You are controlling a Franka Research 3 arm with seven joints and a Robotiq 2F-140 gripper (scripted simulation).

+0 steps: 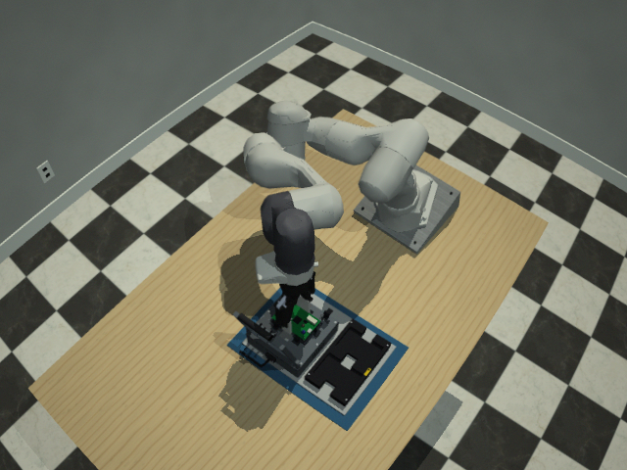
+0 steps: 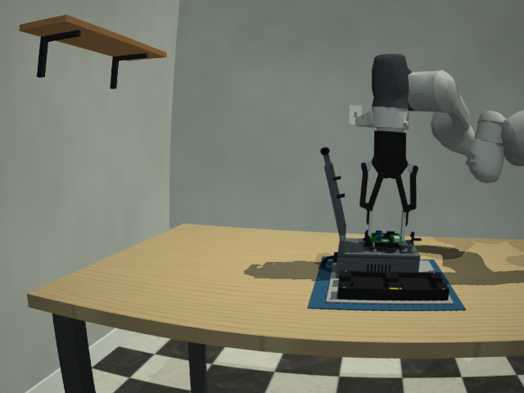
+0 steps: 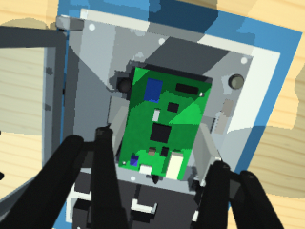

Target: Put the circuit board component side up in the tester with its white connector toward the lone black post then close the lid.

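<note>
The fingers hide part of the circuit board from above

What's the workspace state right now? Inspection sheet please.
Surface: wooden table with a blue mat under the job's things.
Job's things: circuit board over the tester, component side up, seating not confirmed; lid open, standing upright; black tray holds no board.
Clutter: nothing seen.
Grippers: gripper pointing straight down, shut on the board's edges.
Cables: nothing seen.
Surroundings: checkered floor, wall shelf, wall outlet.
</note>
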